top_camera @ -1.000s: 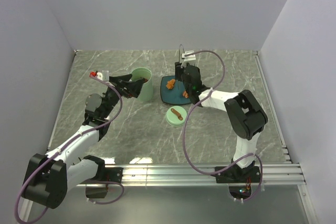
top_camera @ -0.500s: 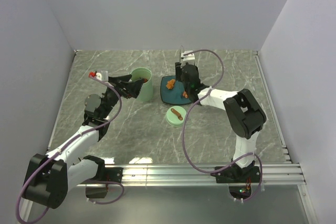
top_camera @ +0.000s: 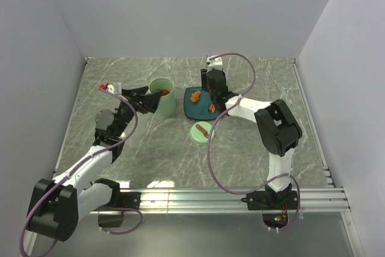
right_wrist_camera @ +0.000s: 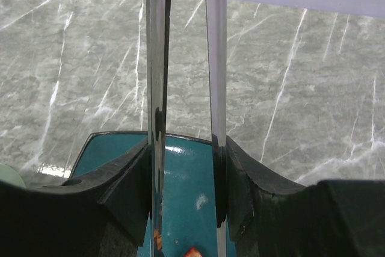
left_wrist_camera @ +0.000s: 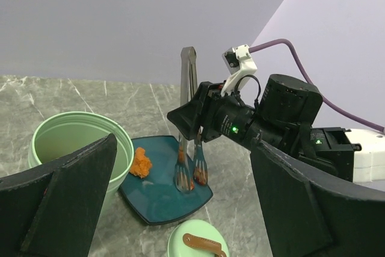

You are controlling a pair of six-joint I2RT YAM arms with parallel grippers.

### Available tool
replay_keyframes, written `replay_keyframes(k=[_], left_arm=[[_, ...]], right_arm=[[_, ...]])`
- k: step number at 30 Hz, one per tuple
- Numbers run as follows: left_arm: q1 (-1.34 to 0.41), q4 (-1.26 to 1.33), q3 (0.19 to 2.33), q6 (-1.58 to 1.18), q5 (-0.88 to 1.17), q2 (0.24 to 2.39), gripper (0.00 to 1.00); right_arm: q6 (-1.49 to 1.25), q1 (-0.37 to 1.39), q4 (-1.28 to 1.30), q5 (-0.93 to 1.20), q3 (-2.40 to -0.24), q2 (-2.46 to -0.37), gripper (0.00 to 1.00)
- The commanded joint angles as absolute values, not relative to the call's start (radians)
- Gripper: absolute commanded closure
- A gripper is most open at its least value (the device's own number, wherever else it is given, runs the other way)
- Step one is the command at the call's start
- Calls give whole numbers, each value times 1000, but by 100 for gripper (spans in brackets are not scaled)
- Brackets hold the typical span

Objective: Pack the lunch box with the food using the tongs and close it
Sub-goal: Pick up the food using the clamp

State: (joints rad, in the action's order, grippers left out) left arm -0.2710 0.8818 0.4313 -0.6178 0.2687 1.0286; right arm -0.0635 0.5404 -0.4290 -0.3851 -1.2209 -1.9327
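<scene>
The mint-green lunch box (top_camera: 162,104) stands open, and its lid (top_camera: 203,132) with a brown strip lies apart on the table. My right gripper (top_camera: 212,91) is shut on the tongs (left_wrist_camera: 188,85), which it holds upright over the teal plate (top_camera: 194,111). The tongs' tips (left_wrist_camera: 191,174) straddle a red-orange food piece (left_wrist_camera: 192,182) on the plate. A fried orange chunk (left_wrist_camera: 141,162) lies at the plate's left side. In the right wrist view both tong arms (right_wrist_camera: 215,58) are pressed between my fingers (right_wrist_camera: 243,176). My left gripper (top_camera: 147,99) stands open beside the lunch box, holding nothing.
Grey marble table (top_camera: 252,82) with white walls on three sides. A metal rail (top_camera: 240,197) runs along the near edge. The lid (left_wrist_camera: 198,242) sits just in front of the plate (left_wrist_camera: 150,200), between both arms.
My right gripper has shifted slightly toward the far side of the plate with the tongs, squeezing them a little. The left arm has drifted slightly left.
</scene>
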Motion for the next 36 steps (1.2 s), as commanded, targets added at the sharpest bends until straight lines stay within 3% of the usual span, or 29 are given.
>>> replay_keyframes(k=[1, 17, 36], left_arm=[[-261, 943, 425, -630, 293, 1005, 1], [-239, 943, 405, -638, 291, 974, 0], [-229, 945, 408, -643, 298, 985, 1]], right_arm=[[-81, 532, -416, -411, -1278, -1944, 48], [-94, 518, -291, -393, -1368, -1999, 60], [-72, 554, -377, -382, -1275, -1813, 63]])
